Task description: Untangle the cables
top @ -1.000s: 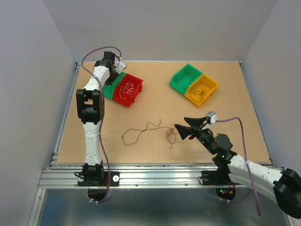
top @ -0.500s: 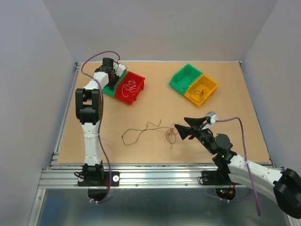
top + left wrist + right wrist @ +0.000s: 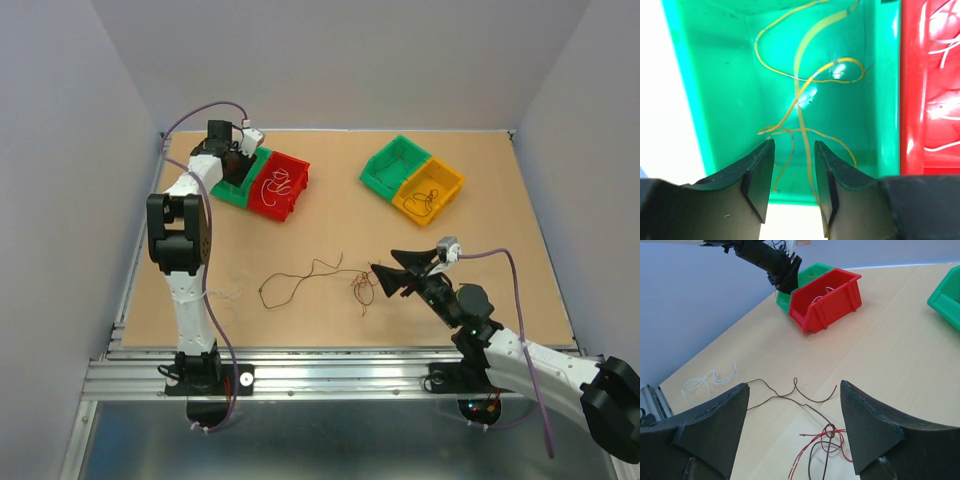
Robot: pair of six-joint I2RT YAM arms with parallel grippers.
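A knot of thin brown and red cables [image 3: 361, 287] lies mid-table, with one long brown strand [image 3: 300, 275] trailing left. My right gripper [image 3: 378, 278] is open, just right of the knot. In the right wrist view the knot [image 3: 829, 432] lies between and below its fingers, gripper [image 3: 794, 390]. My left gripper [image 3: 235, 152] is over the left green bin [image 3: 230, 192]. In the left wrist view it [image 3: 793, 160] is open, and a thin yellow cable [image 3: 802, 85] from the bin [image 3: 725, 75] runs down between the jaws along the right finger.
A red bin [image 3: 290, 190] with whitish wires adjoins the left green bin. A second green bin [image 3: 390, 165] and a yellow bin [image 3: 445, 190] holding a brown wire stand at the back right. A loose white wire [image 3: 705, 382] lies near the left table edge.
The left arm's elbow has swung left and its gripper has shifted a little right over the green bin. The right arm and the cables on the table have not moved.
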